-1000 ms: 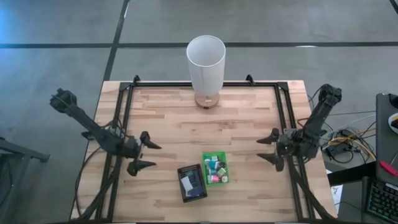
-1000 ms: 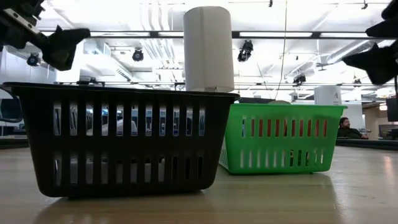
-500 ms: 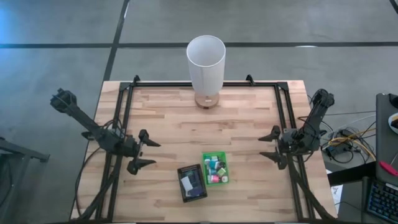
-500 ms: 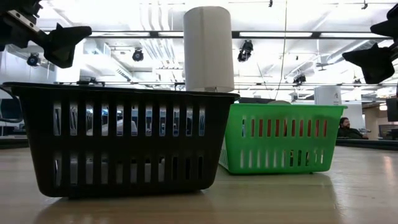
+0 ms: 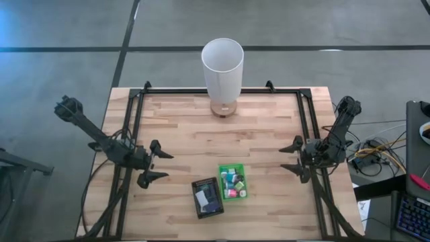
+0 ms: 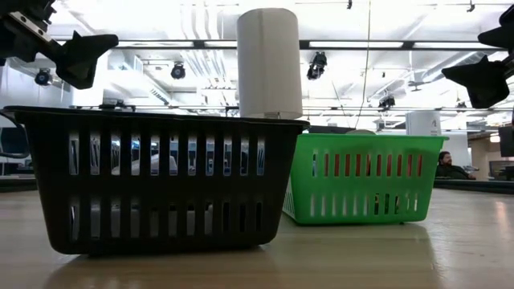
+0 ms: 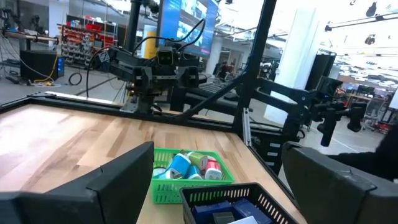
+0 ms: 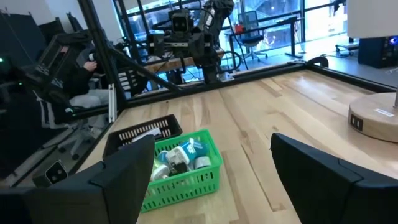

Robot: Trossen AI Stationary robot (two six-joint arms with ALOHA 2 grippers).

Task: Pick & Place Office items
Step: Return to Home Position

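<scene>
— Where are the office items (image 5: 232, 183)?
— Nearest, in the black bin (image 6: 152, 181) and the green bin (image 6: 365, 181) touching it.
— The grippers?
— Left gripper (image 5: 168, 167) and right gripper (image 5: 281, 160) hang at opposite sides, fingers spread, empty. Farthest, a white cylinder (image 5: 222, 67).

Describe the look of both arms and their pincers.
Both are matte black, built of slim jointed links: left arm, right arm. Each ends in a black two-pronged pincer, broad and wedge-shaped: left pincer, right pincer. Black cables loop along the right arm.
</scene>
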